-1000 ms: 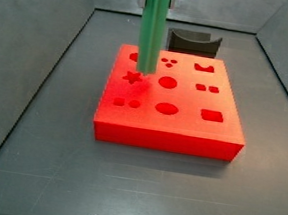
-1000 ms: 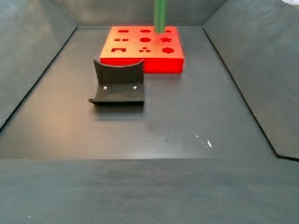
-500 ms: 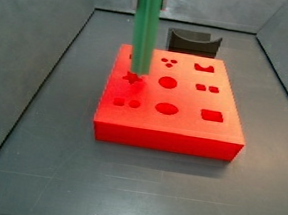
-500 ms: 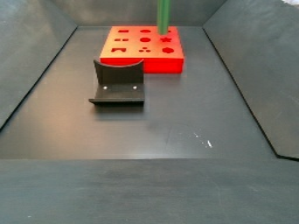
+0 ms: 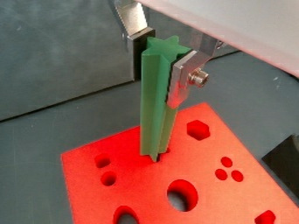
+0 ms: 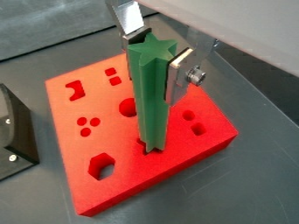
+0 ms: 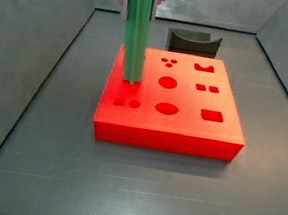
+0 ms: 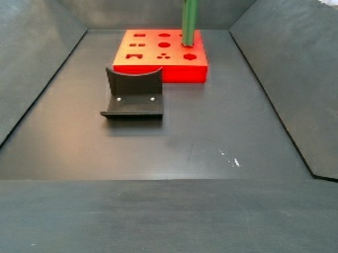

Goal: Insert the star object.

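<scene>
The red block (image 7: 171, 103) lies on the dark floor as before, the fixture (image 8: 133, 94) near it. The star object (image 7: 137, 36) stands upright with its lower end now just over the block's star hole, lower than half a second ago. The gripper (image 6: 156, 48) has come down with it and grips the rod's top between its silver fingers (image 5: 183, 74).

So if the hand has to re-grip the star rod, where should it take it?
Near the top of the rod, from above, where the hand clamps it now. It stands upright with its lower end at the red block's star hole, so only the upper length is free.
</scene>
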